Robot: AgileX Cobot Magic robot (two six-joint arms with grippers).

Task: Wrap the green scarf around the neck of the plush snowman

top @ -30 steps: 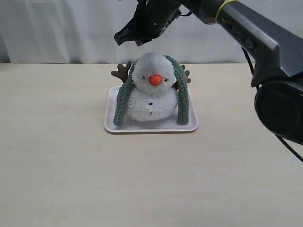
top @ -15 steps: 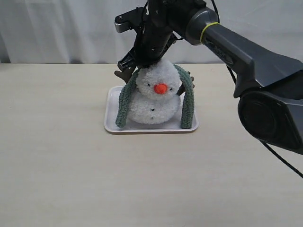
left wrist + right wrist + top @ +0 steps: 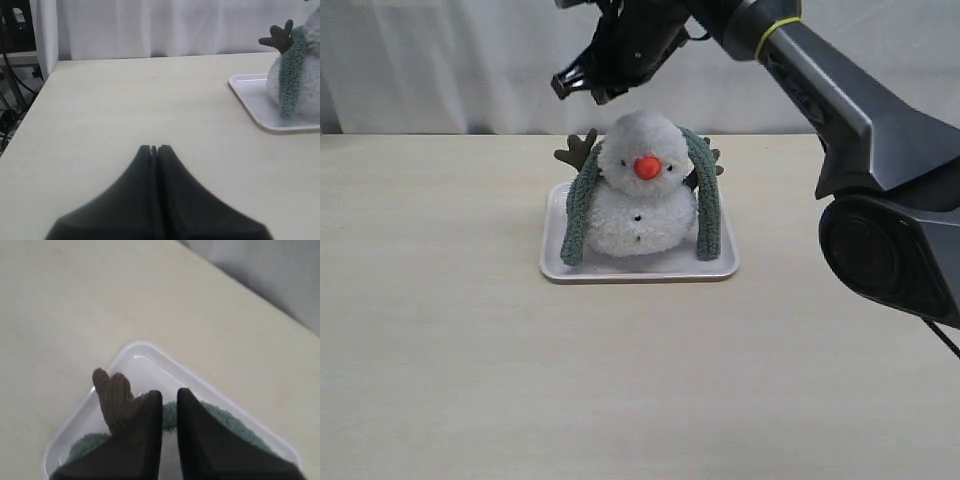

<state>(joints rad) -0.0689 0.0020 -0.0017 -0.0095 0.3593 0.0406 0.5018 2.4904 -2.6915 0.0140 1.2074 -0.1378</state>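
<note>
- The plush snowman [image 3: 635, 205] sits upright on a white tray [image 3: 620, 270] in the middle of the frame, on the pale desk [image 3: 470, 350], its orange nose towards the camera.
- The green scarf [image 3: 578, 205] passes behind the head and hangs down both sides of the body. Both ends reach the tray, and the front of the snowman's neck [image 3: 638, 188] is bare.
- The right gripper [image 3: 582, 88] hangs in the upper centre of the frame, above and to the left of the head, clear of the plush and the scarf.
- Its wrist camera shows the right gripper [image 3: 170, 392] with the fingers only slightly parted and nothing between them. Beyond them lie a brown twig arm [image 3: 112, 395], the scarf and the tray rim.
- The left gripper [image 3: 155, 147] is clenched on nothing, its tips touching, over bare desk and well apart from the tray.
</note>
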